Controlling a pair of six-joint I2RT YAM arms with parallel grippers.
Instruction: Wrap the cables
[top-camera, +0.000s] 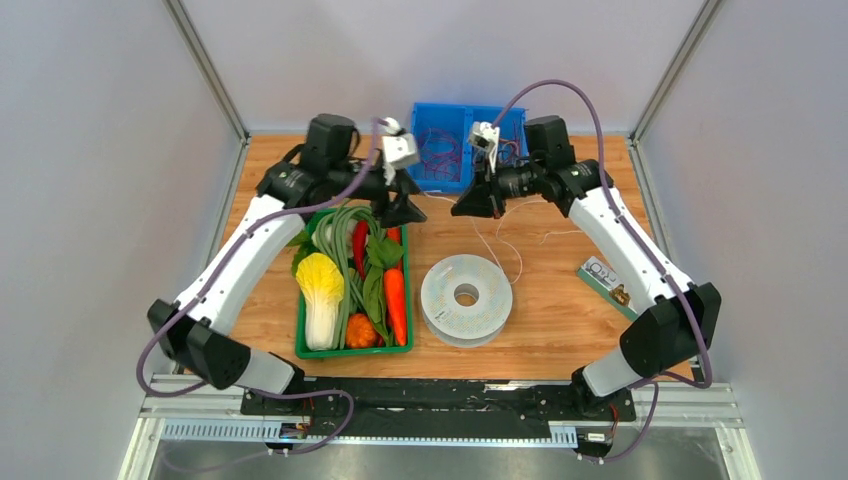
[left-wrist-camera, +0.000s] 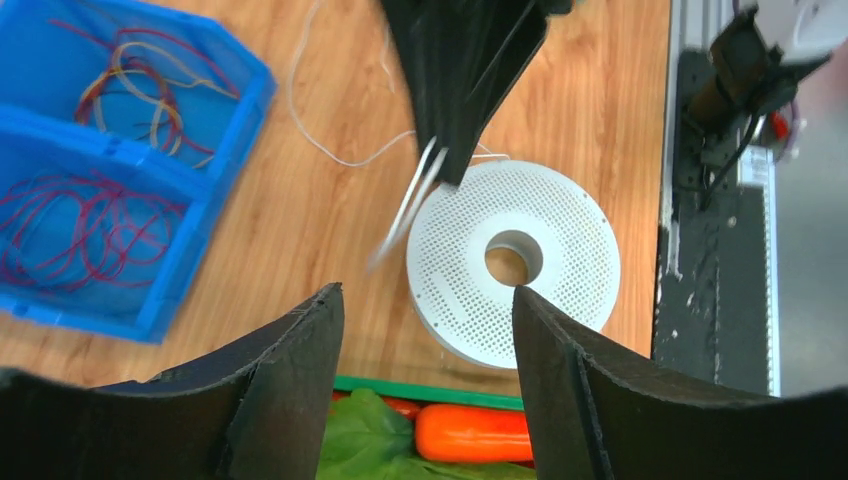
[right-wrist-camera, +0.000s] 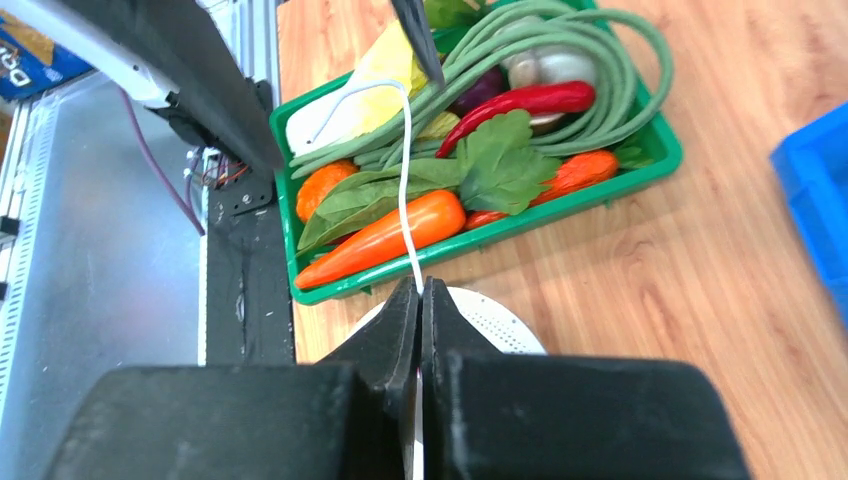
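White string-thin wire (right-wrist-camera: 404, 180) is being pinched by the right gripper (right-wrist-camera: 420, 287), fingers pressed together. Its flat, perforated pale-grey spool (top-camera: 442, 300) is lying on the wooden table (top-camera: 560, 322) beside the green tray (top-camera: 352, 351). The left gripper (left-wrist-camera: 428, 318) is gaping, empty.

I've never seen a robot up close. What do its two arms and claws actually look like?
The left arm and right arm have smooth white shells between chunky black joints. A thick purple hose loops along each. Small white camera blocks sit at the wrists. The left claw and right claw each have two matte black, wedge-shaped fingers.
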